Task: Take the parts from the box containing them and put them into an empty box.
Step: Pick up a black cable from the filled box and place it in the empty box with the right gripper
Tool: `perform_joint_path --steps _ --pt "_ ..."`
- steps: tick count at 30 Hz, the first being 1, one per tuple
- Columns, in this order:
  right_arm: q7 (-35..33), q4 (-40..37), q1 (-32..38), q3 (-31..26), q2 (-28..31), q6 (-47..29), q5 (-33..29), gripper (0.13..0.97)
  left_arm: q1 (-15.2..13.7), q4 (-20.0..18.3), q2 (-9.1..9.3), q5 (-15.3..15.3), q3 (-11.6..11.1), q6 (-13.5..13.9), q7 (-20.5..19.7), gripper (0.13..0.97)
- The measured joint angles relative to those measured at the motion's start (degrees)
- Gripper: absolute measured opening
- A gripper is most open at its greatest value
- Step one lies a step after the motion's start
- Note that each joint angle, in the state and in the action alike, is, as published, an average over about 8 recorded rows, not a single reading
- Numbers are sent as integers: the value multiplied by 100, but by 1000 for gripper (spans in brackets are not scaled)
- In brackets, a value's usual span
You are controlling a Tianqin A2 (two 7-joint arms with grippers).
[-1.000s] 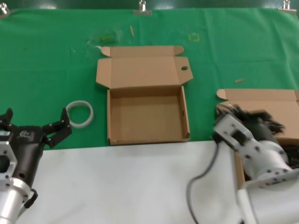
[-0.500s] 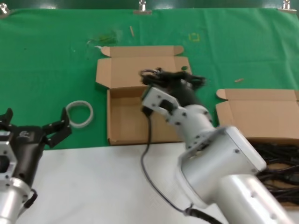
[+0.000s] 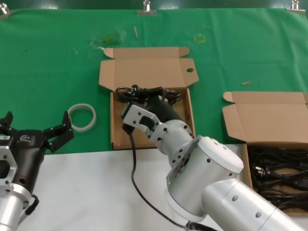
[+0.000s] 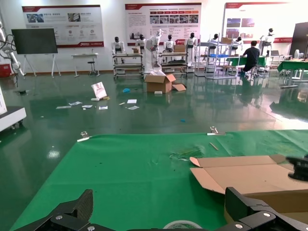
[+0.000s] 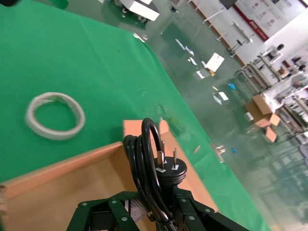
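My right gripper (image 3: 150,97) is shut on a black wound cord (image 3: 144,92) and holds it over the back part of the empty box (image 3: 120,130), the brown box whose lid tab has a round hole (image 3: 189,70). In the right wrist view the cord (image 5: 147,163) with its plug (image 5: 172,169) stands between the fingers (image 5: 122,209) above the box floor (image 5: 62,187). The box containing the parts (image 3: 269,120) stands at the right with several black cords (image 3: 279,168) inside. My left gripper (image 3: 36,126) is open and empty at the lower left, near the tape ring.
A white ring of tape (image 3: 82,117) lies on the green cloth (image 3: 48,62) left of the empty box; it also shows in the right wrist view (image 5: 54,115). A white surface (image 3: 96,192) covers the near table. Small scraps lie on the cloth at the back.
My right arm has carried the cord from the right box leftward and now holds it over the back of the empty box. The left arm has not moved.
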Motion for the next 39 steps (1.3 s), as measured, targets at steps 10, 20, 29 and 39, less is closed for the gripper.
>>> perform_joint_path --steps 10,20,29,39 --pt "458 -37 34 -230 146 -39 0 171 0 0 0 0 0 0 0 966" --pt "461 -37 35 -232 313 -39 0 192 0 0 0 0 0 0 0 966" --pt "461 -37 35 -232 358 -39 0 357 0 0 0 0 0 0 0 966" --pt "855 51 -126 -25 359 -193 -246 515 0 0 0 0 0 0 0 966"
